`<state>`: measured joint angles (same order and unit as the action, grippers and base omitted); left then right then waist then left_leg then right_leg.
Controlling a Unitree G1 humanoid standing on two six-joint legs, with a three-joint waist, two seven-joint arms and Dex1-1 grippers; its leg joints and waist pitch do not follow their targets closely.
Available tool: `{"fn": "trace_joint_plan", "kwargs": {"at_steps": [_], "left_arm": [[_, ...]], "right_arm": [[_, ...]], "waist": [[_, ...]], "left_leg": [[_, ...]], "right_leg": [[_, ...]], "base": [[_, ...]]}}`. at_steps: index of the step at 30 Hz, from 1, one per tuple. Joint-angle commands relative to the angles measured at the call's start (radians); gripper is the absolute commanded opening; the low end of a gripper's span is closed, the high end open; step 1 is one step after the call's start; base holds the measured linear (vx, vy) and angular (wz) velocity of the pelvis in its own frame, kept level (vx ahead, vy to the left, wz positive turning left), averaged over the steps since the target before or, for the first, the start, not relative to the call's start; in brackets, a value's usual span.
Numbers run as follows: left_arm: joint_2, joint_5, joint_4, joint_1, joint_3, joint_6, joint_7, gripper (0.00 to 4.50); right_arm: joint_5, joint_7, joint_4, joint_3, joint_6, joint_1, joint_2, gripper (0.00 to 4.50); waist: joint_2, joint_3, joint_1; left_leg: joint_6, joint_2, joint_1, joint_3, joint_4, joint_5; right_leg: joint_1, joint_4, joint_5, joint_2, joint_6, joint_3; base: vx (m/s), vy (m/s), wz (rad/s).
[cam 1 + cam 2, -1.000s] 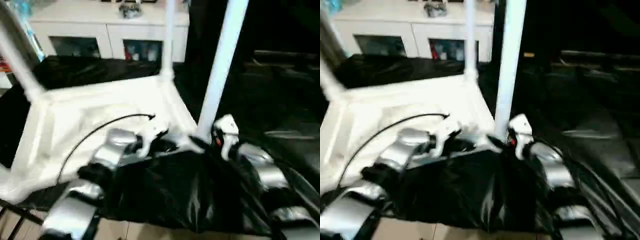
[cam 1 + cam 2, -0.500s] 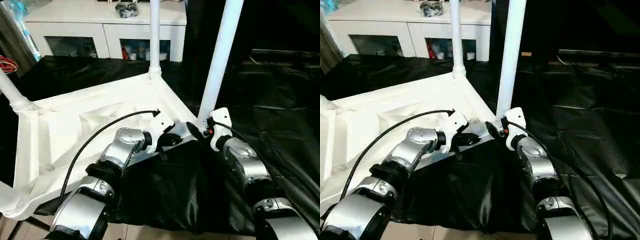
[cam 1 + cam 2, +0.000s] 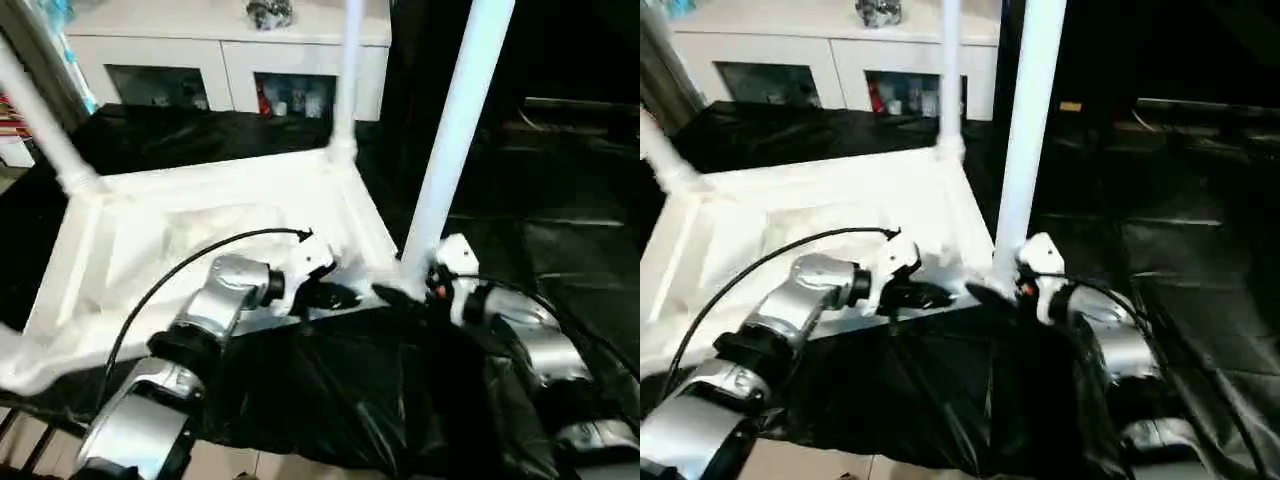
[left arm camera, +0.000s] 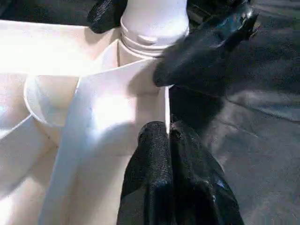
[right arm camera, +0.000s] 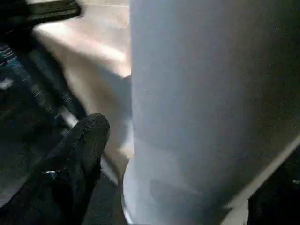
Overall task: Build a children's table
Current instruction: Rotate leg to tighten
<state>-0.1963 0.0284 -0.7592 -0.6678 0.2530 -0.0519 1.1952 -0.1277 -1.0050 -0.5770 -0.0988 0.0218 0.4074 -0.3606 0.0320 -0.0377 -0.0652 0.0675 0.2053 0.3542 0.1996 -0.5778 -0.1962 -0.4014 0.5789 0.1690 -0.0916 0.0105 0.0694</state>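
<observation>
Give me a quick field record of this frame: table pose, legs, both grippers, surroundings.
table top: upside down, ribbed underside up, on black sheeting
legs seated: near-right leg, far-right leg and far-left leg stand in corner sockets; fourth corner cut off at the picture's edge
left gripper: shut on the table top's edge rim, beside the near-right socket
right gripper: at the base of the near-right leg, fingers either side; grip cannot be told
background: white cabinet with glass-fronted compartments

Upturned children's table (image 3: 180,230) on black sheeting (image 3: 350,390), legs up. My left gripper (image 3: 335,296) at its 4 o'clock corner rim; right gripper (image 3: 400,292) beside nearest leg (image 3: 455,140) base.
</observation>
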Motion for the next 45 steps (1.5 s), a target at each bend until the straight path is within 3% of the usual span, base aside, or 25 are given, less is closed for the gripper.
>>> {"fn": "trace_joint_plan", "kwargs": {"at_steps": [1, 9, 19, 21, 22, 25, 27, 29, 35, 38, 40, 45], "left_arm": [[-0.008, -0.044, 0.065, 0.001, 0.025, 0.013, 0.092, 0.0], [-0.051, -0.057, 0.094, 0.019, 0.028, -0.001, 0.175, 0.0], [-0.053, -0.066, 0.116, 0.031, 0.033, -0.018, 0.176, 0.0], [-0.036, -0.059, 0.104, 0.025, 0.025, -0.017, 0.135, 0.0], [-0.023, -0.051, 0.09, 0.018, 0.019, -0.02, 0.098, 0.0], [0.007, -0.032, 0.059, 0.001, 0.012, -0.023, 0.02, 0.0], [0.042, -0.017, 0.033, -0.014, 0.007, -0.03, -0.055, 0.0], [0.062, -0.01, 0.022, -0.022, 0.005, -0.034, -0.097, 0.0], [0.144, 0.015, -0.034, -0.059, -0.01, -0.059, -0.279, 0.0], [0.182, 0.038, -0.059, -0.076, -0.009, -0.046, -0.366, 0.0], [0.183, 0.037, -0.051, -0.069, -0.005, -0.034, -0.349, 0.0], [0.16, 0.027, -0.033, -0.052, 0.001, -0.003, -0.288, 0.0]], "right_arm": [[-0.005, -0.154, 0.036, -0.096, -0.064, -0.054, -0.028, 3.8], [-0.003, -0.253, 0.095, -0.126, -0.111, -0.067, -0.089, 3.28], [-0.015, -0.261, 0.116, -0.13, -0.145, -0.072, -0.084, 2.71], [-0.021, -0.212, 0.086, -0.103, -0.129, -0.072, -0.058, 2.69], [-0.022, -0.174, 0.064, -0.084, -0.112, -0.069, -0.04, 2.69], [0.001, -0.027, -0.01, -0.041, -0.061, -0.043, 0.006, 2.67], [0.023, 0.121, -0.081, -0.009, -0.043, -0.01, 0.049, 2.67], [0.034, 0.183, -0.103, -0.003, -0.044, 0.004, 0.07, 2.67], [0.06, 0.4, -0.178, 0.019, -0.082, 0.064, 0.179, 2.67], [0.065, 0.54, -0.252, 0.042, -0.047, 0.124, 0.269, 2.67], [0.041, 0.546, -0.265, 0.06, -0.033, 0.14, 0.29, 3.37], [0.02, 0.475, -0.242, 0.072, -0.034, 0.134, 0.269, 3.82]], "waist": [[-0.007, 0.05, -0.005], [-0.007, 0.055, -0.009], [-0.007, 0.055, -0.015], [-0.008, 0.055, -0.015], [0.001, 0.054, -0.016], [-0.003, 0.05, -0.008], [0.0, 0.048, -0.001], [-0.002, 0.049, 0.012], [-0.001, 0.05, 0.02], [-0.001, 0.052, 0.027], [0.0, 0.051, 0.029], [0.0, 0.054, 0.028]], "left_leg": [[-0.086, 0.032, -0.006, -0.01, 0.068, -0.238], [-0.085, 0.031, -0.004, -0.01, 0.064, -0.2], [-0.083, 0.031, -0.003, -0.01, 0.063, -0.184], [-0.081, 0.031, -0.005, -0.01, 0.063, -0.188], [-0.074, 0.031, -0.005, -0.011, 0.064, -0.196], [-0.036, 0.026, -0.01, -0.014, 0.071, -0.256], [-0.025, 0.025, -0.011, -0.015, 0.073, -0.277], [-0.019, 0.022, -0.01, -0.017, 0.073, -0.286], [-0.031, 0.019, -0.008, -0.015, 0.07, -0.268], [-0.02, 0.017, -0.007, -0.018, 0.072, -0.274], [-0.027, 0.018, -0.005, -0.019, 0.073, -0.281], [-0.049, 0.021, -0.003, -0.017, 0.071, -0.262]], "right_leg": [[0.053, -0.064, 0.222, -0.049, 0.249, -0.036], [0.052, -0.056, 0.174, -0.051, 0.26, -0.036], [0.052, -0.055, 0.175, -0.051, 0.256, -0.036], [0.051, -0.056, 0.179, -0.051, 0.255, -0.035], [0.049, -0.057, 0.189, -0.052, 0.254, -0.036], [0.048, -0.07, 0.291, -0.053, 0.229, -0.033], [0.046, -0.075, 0.326, -0.052, 0.213, -0.034], [0.045, -0.078, 0.349, -0.05, 0.199, -0.034], [0.043, -0.079, 0.323, -0.048, 0.203, -0.034], [0.043, -0.079, 0.344, -0.049, 0.199, -0.032], [0.044, -0.08, 0.338, -0.05, 0.196, -0.032], [0.047, -0.072, 0.259, -0.049, 0.219, -0.034]], "base": [[0.0, 0.0, 0.0], [0.0, 0.0, 0.0], [0.0, 0.0, 0.0], [0.0, 0.0, 0.0], [0.0, 0.0, 0.0], [0.0, 0.0, 0.0], [0.0, 0.0, 0.0], [0.0, 0.0, 0.0], [0.0, 0.0, 0.0], [0.0, 0.0, 0.0], [0.0, 0.0, 0.0], [0.0, 0.0, 0.0]]}}
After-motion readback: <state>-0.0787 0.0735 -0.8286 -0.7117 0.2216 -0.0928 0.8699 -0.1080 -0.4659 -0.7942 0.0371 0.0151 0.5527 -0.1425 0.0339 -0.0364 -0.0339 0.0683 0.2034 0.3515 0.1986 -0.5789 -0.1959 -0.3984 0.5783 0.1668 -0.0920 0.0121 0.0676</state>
